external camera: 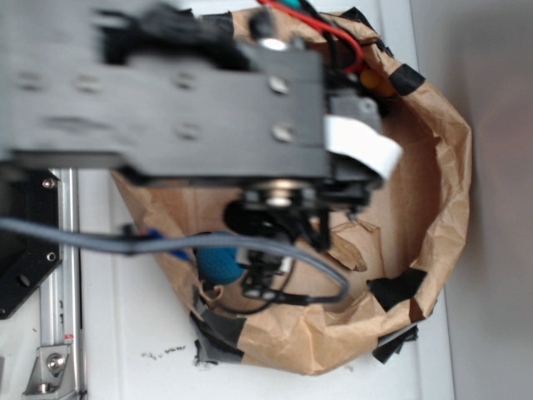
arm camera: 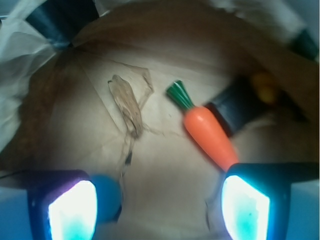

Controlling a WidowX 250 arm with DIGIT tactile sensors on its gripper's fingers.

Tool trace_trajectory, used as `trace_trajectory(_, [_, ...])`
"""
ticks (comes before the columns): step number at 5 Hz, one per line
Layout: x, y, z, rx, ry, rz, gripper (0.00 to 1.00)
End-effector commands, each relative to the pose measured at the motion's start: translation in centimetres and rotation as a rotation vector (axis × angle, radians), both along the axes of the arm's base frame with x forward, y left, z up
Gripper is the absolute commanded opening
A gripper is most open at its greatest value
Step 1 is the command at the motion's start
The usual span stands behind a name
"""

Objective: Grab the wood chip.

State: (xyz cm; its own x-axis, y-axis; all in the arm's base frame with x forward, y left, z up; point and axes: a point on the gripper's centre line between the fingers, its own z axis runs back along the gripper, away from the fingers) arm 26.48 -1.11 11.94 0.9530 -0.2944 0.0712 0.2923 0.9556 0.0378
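Exterior view
Arm (external camera: 166,92): dark, blurred, covers most of the upper frame and hangs over the paper bag (external camera: 433,192).
Tool (external camera: 275,250): hard to make out under the arm; only dark parts visible; opening cannot be judged here.
Wood chip: partly visible on the bag floor, just right of the tool.
Bag: brown kraft paper, rim rolled down, patched with black tape (external camera: 396,287); stands on the white worktop (external camera: 133,333).
Cables: grey cable (external camera: 125,242) across the lower left, red wire (external camera: 333,33) at the top.
Rail: metal rail (external camera: 58,283) at the left edge, partly cut off.

Wrist view
Tool (arm camera: 160,207): wide open, nothing held; two fingers (arm camera: 72,207) at the bottom corners, both glowing bright and cut off by the frame edge.
Wood chip (arm camera: 126,102): flat on the bag floor, ahead of the tool and a little to the left of the middle, well apart from both fingers; brown and rough, close in colour to the paper, so outline partly hard to separate from a torn paper flap (arm camera: 142,82) beside it.
Carrot (arm camera: 205,127): orange with green tip, lies slanted to the right of the chip, not touching it; lower end near the right finger.
Black box-like object: just behind the carrot; black tape (arm camera: 60,17) at upper left.
Yellow object (arm camera: 265,87): blurred, upper right, kind cannot be told.
Between chip and tool: bare paper, and a blue object by the left finger.
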Motion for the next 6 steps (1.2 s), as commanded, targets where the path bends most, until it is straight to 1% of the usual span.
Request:
trace_trajectory(1, [2.1, -2.7, -3.2, 0.018, 0.005, -0.109, 1.00])
trace_trajectory(2, [3.0, -3.9, -6.0, 0.027, 0.038, -0.154, 1.00])
trace_trajectory(3, [3.3, -5.5, -7.0, 0.003, 0.028, -0.201, 1.00])
trace_trajectory(4, [3.6, -5.5, -7.5, 0.029, 0.038, -0.174, 1.00])
trace_trajectory(5, [4.1, -4.5, -8.0, 0.022, 0.059, -0.116, 0.00])
trace_trajectory(6, [4.2, -3.9, -8.5, 0.057, 0.078, -0.072, 0.00])
